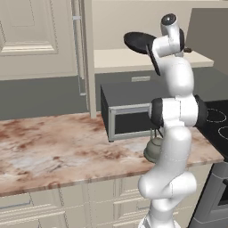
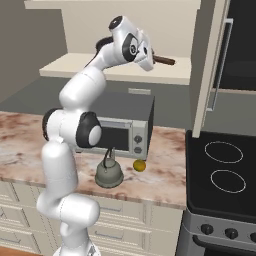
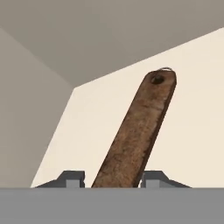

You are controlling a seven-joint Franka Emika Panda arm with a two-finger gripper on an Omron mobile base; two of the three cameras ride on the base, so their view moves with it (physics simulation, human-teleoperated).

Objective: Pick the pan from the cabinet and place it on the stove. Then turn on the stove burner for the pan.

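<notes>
With the end effector (image 3: 113,180) clenched on the pan (image 1: 139,42) handle above the cabinet (image 1: 129,59) shelf, I'd draw it out level, well above the microwave (image 2: 120,127).

Tight inside the cabinet (image 1: 147,60), open over the stove (image 2: 222,172)

My way right passes 1 open door (image 2: 212,65); below me the microwave (image 2: 125,125) and kettle (image 2: 109,175) crowd the counter (image 1: 53,151).

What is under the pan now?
The pan hangs tilted above the cabinet shelf, gripper shut on its handle. The shelf right below it is partly covered by the arm.
</notes>
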